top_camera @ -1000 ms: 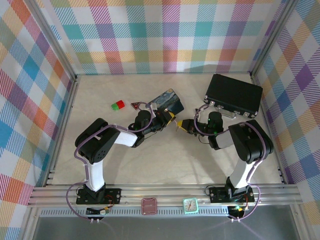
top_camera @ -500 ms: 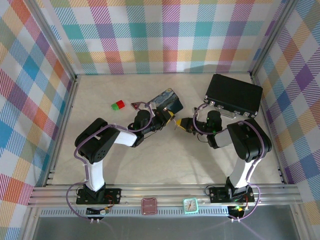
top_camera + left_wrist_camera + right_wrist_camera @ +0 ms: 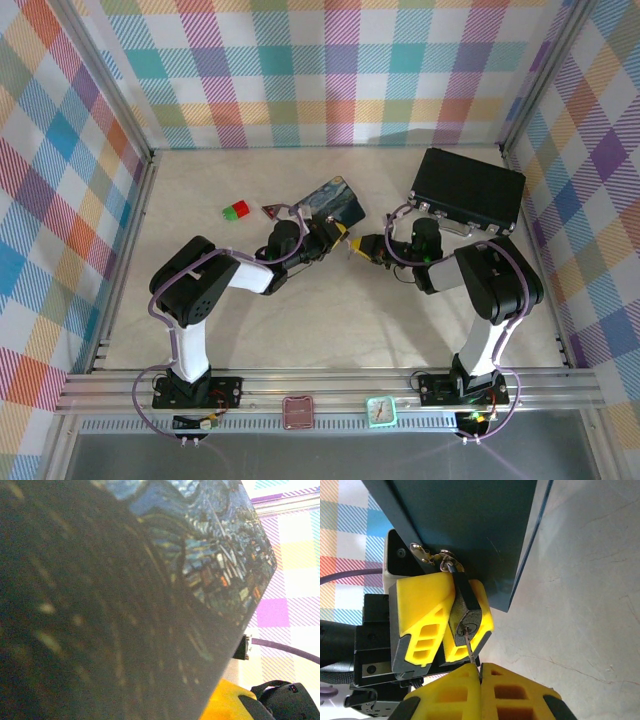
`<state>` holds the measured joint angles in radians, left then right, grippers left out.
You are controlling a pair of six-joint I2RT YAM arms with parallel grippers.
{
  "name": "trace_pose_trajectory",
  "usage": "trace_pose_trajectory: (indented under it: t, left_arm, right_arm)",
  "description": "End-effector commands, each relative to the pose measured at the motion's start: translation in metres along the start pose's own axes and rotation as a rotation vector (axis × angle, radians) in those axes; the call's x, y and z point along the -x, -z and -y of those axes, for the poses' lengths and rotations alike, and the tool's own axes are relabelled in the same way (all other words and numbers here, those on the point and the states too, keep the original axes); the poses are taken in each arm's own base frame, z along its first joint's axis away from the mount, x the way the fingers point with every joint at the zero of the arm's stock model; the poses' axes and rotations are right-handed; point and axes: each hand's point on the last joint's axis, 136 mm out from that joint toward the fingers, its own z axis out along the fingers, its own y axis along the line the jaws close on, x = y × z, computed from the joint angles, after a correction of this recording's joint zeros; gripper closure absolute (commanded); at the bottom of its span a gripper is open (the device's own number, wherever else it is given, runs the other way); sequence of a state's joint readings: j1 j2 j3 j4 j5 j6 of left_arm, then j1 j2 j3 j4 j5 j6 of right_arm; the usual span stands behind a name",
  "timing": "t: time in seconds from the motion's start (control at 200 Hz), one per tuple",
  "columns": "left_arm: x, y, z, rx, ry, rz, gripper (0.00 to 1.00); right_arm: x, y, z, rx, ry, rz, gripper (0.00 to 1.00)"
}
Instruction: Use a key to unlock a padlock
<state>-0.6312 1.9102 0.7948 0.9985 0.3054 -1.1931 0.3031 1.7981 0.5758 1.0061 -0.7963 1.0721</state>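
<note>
Worktop (image 3: 330, 330): pale cream, faintly veined like stone, evenly lit, with only soft shadows.
Walls (image 3: 330, 70): three sides, pastel plaid in teal, pink, orange, purple and yellow.
Frame: slotted aluminium rail (image 3: 330, 385) along the near edge, matching slanted posts at the back corners.

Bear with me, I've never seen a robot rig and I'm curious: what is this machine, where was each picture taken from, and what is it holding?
These are two robot arms bolted to the near edge of a table. The overhead view looks down from behind them; the other two come from a small camera on each wrist. Around them are a black briefcase, a painted blue tin, a red-and-green block and a dark-red triangle. The left hand, with yellow fingers, is clamped on a small padlock by the tin's clasp. The right hand pinches a thin key, whose tip is at the keyhole.
</note>
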Motion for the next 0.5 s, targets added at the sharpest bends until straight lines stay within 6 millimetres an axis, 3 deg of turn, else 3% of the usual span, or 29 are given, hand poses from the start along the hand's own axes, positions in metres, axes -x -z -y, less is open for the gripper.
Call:
trace_pose_trajectory:
  t: [0.0, 0.19, 0.495]
  left_arm:
    - [-0.026, 0.008, 0.031, -0.109, -0.02, -0.11, 1.0]
    - [-0.028, 0.005, 0.032, -0.111, -0.015, -0.104, 1.0]
    - [-0.035, -0.005, 0.052, -0.168, 0.015, -0.108, 1.0]
  right_arm:
    - [0.026, 0.001, -0.001, -0.033, -0.02, 0.102, 1.0]
    - [0.033, 0.004, -0.004, -0.017, -0.058, 0.178, 1.0]
    - [0.032, -0.007, -0.002, -0.038, -0.056, 0.198, 1.0]
